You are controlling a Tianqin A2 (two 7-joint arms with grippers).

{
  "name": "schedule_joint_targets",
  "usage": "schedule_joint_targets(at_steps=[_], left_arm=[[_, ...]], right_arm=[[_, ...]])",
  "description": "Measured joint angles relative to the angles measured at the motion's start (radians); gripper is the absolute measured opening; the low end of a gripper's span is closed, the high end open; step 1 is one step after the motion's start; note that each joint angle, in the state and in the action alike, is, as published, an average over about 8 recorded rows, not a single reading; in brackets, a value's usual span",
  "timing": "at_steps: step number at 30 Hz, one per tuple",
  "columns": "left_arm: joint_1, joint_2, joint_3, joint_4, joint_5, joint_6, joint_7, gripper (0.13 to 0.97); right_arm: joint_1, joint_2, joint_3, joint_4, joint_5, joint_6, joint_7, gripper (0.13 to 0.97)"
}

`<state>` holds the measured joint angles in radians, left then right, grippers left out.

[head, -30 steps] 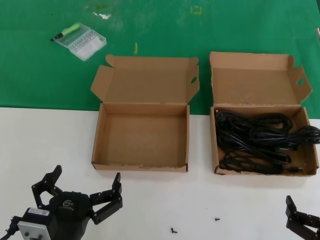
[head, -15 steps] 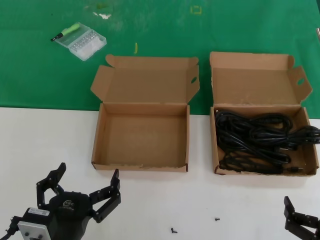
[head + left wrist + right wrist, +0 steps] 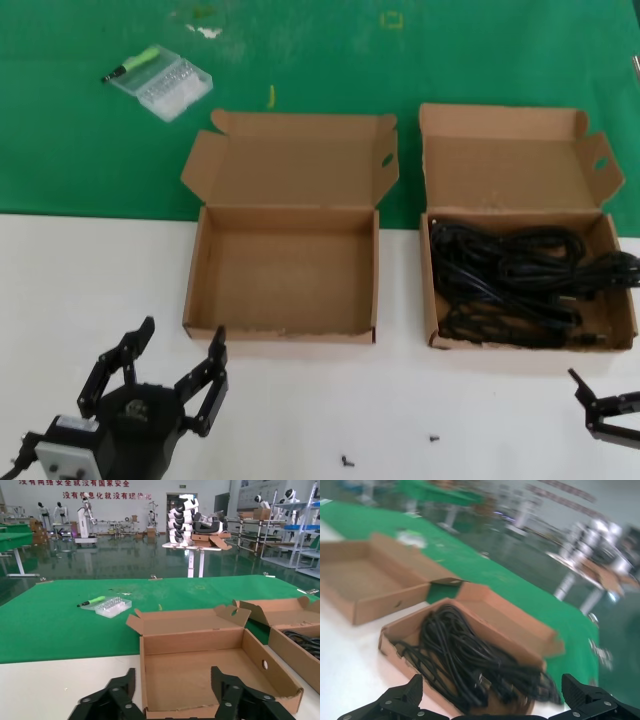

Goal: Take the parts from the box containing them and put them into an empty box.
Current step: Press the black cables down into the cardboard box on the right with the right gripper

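Two grippers hang low over a white desk (image 3: 80,290), both empty. The left gripper (image 3: 160,375) has its fingers spread wide, just short of the empty box (image 3: 283,270), probably waiting. The right gripper (image 3: 600,400) is also splayed, near the front wall of the box containing them (image 3: 527,265), likely lined up to reach in. The parts (image 3: 520,280), black power cords, lie coiled inside that box, one plug poking over its side. Both lids stand open for access.
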<state>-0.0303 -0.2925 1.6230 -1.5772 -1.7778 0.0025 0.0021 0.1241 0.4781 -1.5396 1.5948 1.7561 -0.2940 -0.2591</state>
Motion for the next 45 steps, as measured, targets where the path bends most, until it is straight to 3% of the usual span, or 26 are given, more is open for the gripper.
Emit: schedule_joint_targets(at_steps=[7,9,16,20,24,35,45], left_arm=[[0.0,0.0,0.0,0.0,0.0,0.0,0.0,0.469],[0.0,0.0,0.0,0.0,0.0,0.0,0.0,0.448],[0.0,0.0,0.0,0.0,0.0,0.0,0.0,0.297],[0.0,0.0,0.0,0.0,0.0,0.0,0.0,0.297],[0.0,0.0,0.0,0.0,0.0,0.0,0.0,0.243],[0.0,0.0,0.0,0.0,0.0,0.0,0.0,0.16],[0.0,0.0,0.0,0.0,0.0,0.0,0.0,0.149]], right_arm=[[0.19,0.157,-0.094,-0.084,-0.084,-0.145,-0.104,0.966],[0.259,0.189,-0.132,-0.121,-0.112,-0.192,-0.146,0.966],[0.492,0.239,-0.268,-0.259,-0.216,-0.338,-0.292,0.966],[0.607,0.23,-0.333,-0.331,-0.27,-0.39,-0.338,0.965],[0.694,0.207,-0.376,-0.393,-0.306,-0.413,-0.372,0.965],[0.842,0.153,-0.451,-0.537,-0.366,-0.432,-0.473,0.914],[0.887,0.14,-0.483,-0.585,-0.401,-0.436,-0.477,0.776]])
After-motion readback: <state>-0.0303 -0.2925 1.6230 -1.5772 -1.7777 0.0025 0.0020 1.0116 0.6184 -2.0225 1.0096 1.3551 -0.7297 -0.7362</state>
